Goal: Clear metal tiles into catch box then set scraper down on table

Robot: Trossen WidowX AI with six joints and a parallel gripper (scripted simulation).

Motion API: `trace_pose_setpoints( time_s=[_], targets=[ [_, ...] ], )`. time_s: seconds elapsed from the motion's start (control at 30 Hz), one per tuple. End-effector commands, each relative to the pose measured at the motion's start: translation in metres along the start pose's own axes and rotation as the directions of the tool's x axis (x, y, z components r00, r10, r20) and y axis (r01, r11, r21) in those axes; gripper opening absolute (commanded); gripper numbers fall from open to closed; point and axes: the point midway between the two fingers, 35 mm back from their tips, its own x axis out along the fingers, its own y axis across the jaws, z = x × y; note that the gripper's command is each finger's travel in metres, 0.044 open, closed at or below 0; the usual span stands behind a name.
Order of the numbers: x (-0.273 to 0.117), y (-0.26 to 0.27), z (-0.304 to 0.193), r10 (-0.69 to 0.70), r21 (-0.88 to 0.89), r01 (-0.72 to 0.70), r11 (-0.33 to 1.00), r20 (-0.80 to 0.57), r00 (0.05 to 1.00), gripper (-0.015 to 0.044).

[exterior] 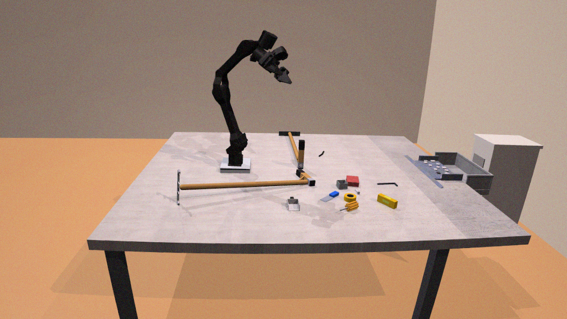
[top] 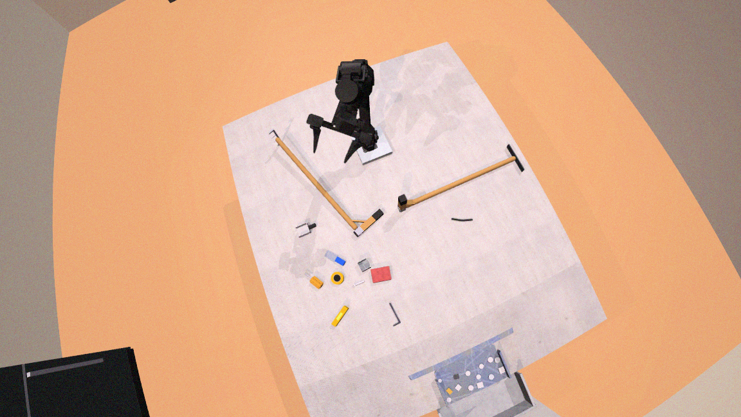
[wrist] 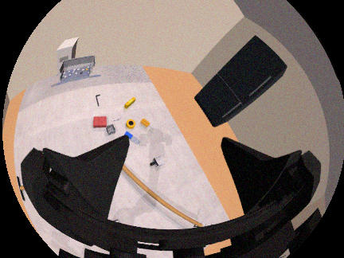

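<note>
The counter point(top: 466, 269) point(exterior: 253, 226) point(wrist: 52, 107) is pale and faintly grained, with soft shadows across it. Orange floor point(top: 145, 181) point(exterior: 59, 178) point(wrist: 191, 127) surrounds it, and plain grey-brown walls point(top: 26, 181) point(exterior: 118, 79) point(wrist: 159, 36) rise beyond. The jaws stand wide apart, high over the counter, with nothing between them.

Well ahead of the jaws, metal tiles point(top: 478, 376) point(exterior: 432, 160) point(wrist: 65, 74) lie scattered on the bench plate point(top: 460, 363) point(exterior: 428, 167) point(wrist: 81, 75), with the catch box point(top: 523, 391) point(exterior: 477, 172) point(wrist: 80, 60) beyond. Two long-handled tools lie below jaw level, apart from the jaws: one with a solid dark crosspiece point(top: 460, 180) point(exterior: 293, 145) point(wrist: 21, 188) to their left, and one with a thin-framed head point(top: 316, 181) point(exterior: 241, 185) point(wrist: 159, 199), its handle visible beneath them in the wrist view. I cannot tell for certain which is the scraper.

The exterior alone shows dark table legs point(exterior: 120, 283) far under the jaws. It and the wrist view show a white cabinet point(exterior: 507, 170) point(wrist: 68, 49) beyond the catch box; the top and wrist views show a large black cabinet point(top: 72, 386) point(wrist: 240, 81), ahead and right of the jaws.
</note>
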Motion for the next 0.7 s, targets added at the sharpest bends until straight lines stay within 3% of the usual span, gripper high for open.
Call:
trace_pose_setpoints(
  time_s=[0.0,0.67],
  targets=[
    [0.005,-0.01,-0.003,-0.039,0.001,0.039,0.999,-0.031,0.999,0.044],
    [0.004,-0.068,-0.03,-0.241,0.027,0.249,0.968,-0.176,0.954,0.044]
  ],
)
